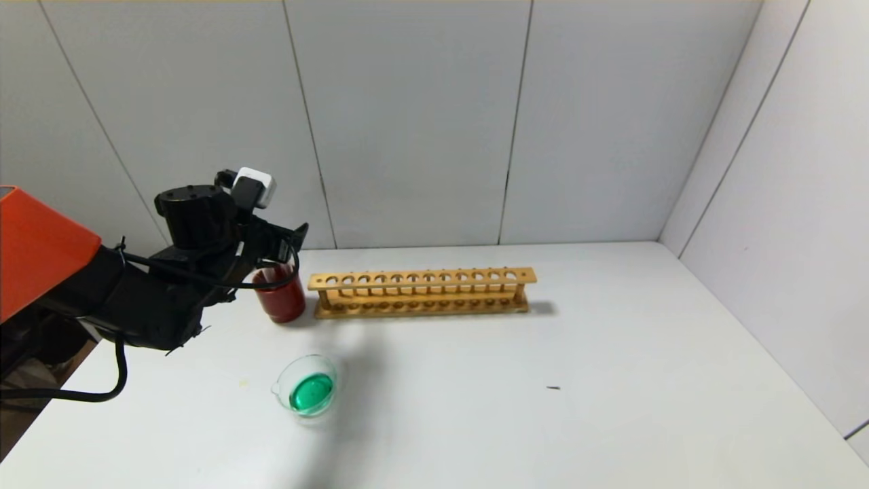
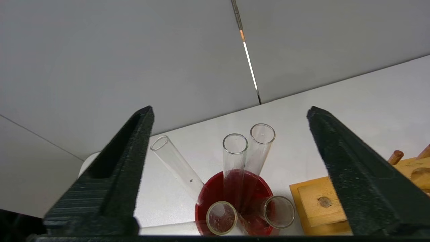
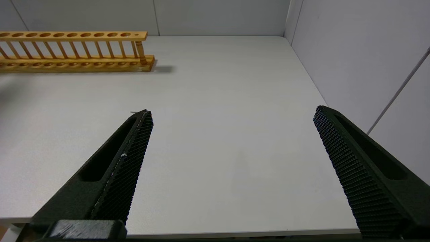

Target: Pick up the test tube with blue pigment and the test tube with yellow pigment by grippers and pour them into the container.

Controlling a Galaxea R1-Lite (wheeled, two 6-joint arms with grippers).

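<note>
My left gripper hovers open just above the dark red cup at the back left of the table, and nothing is between its fingers. Several colourless clear tubes lean in that cup. No test tube with blue pigment and no test tube with yellow pigment shows in any view. The container, a low clear glass dish, stands in front of the cup and holds green liquid. My right gripper is open and empty over bare table near the front right edge; the head view does not show it.
A long wooden tube rack with empty holes stands right beside the red cup along the back. A small dark speck lies on the white table. Grey walls close the back and right sides.
</note>
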